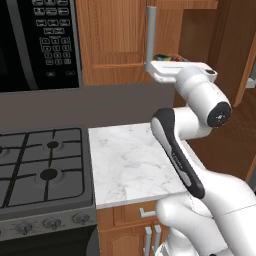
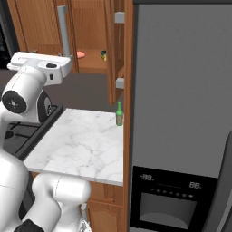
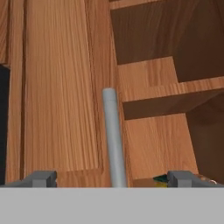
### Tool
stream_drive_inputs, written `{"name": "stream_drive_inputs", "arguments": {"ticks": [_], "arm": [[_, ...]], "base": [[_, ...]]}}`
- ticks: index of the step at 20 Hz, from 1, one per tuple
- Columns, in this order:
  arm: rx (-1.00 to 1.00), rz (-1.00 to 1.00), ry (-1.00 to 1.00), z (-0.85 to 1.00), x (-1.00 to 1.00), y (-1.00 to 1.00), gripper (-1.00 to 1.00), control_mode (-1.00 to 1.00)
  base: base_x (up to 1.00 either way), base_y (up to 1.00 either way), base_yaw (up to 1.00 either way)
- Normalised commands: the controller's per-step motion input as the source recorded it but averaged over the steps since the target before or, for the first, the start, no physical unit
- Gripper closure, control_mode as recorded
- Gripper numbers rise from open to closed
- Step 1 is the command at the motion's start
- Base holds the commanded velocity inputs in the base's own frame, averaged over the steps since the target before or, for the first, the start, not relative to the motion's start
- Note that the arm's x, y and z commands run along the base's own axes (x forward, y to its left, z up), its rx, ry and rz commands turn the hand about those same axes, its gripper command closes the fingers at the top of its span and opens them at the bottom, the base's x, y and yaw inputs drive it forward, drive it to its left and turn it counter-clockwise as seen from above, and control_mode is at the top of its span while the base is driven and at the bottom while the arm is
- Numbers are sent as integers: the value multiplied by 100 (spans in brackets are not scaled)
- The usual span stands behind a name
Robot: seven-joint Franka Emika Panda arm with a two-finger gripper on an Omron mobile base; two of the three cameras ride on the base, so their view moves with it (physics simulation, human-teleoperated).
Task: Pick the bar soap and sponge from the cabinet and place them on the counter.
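Grey finger tips (image 3: 42,178) stood spread wide apart, gripping nothing; the gripper (image 3: 113,178) was centred on the long grey handle (image 3: 113,138) of the cabinet (image 3: 57,87), whose other door hung open. Just past the handle's foot, a corner of the yellow-and-green sponge (image 3: 161,179) peeked over the cabinet floor, and the right base view showed the pink bar soap (image 2: 80,54) lying near it on the same floor. Below, the marble counter (image 1: 127,160) carried only a green bottle (image 2: 119,113) at its back. Reaching in from this line risked striking the handle or door edge, or nudging the sponge deeper.
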Motion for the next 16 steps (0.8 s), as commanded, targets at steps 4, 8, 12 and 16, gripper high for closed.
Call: {"name": "stream_drive_inputs", "arguments": {"ticks": [4,8,12,16], "arm": [[0,0,5,-2,28,0,-100,-100],[0,0,5,-5,32,0,-100,-100],[0,0,3,-4,28,0,-100,-100],[0,0,3,-5,24,0,-100,-100]], "base": [[0,0,0],[0,0,0],[0,0,0],[0,0,0]]}}
